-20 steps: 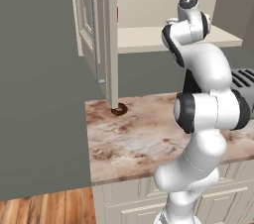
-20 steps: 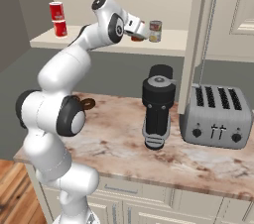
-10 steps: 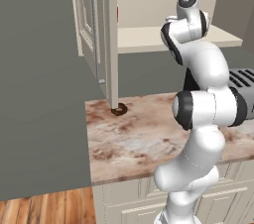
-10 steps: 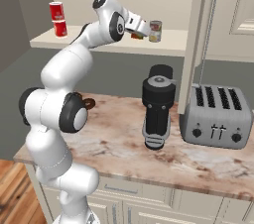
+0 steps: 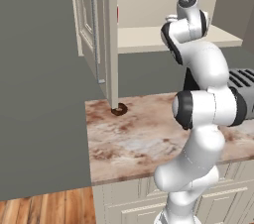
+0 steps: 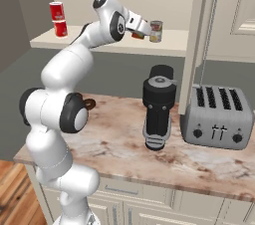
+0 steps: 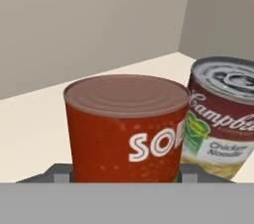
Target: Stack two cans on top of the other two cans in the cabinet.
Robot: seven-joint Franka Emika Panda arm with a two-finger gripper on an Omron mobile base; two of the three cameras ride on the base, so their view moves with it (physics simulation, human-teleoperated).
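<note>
We see the gripper (image 6: 143,29) clamped on the red can (image 7: 126,126), the soup can (image 7: 221,121) close behind it to the right; lifting could topple that neighbour.

Arm is reaching up to the cabinet shelf (image 6: 172,44). Gripper (image 6: 140,32) is sitting at a red can (image 6: 137,35), just beside a labelled can (image 6: 156,31). Two red cans (image 6: 58,19) are standing stacked at far left. Below, a black coffee grinder (image 6: 158,105) and toaster (image 6: 218,117) are resting on the marble counter (image 6: 199,162).
</note>
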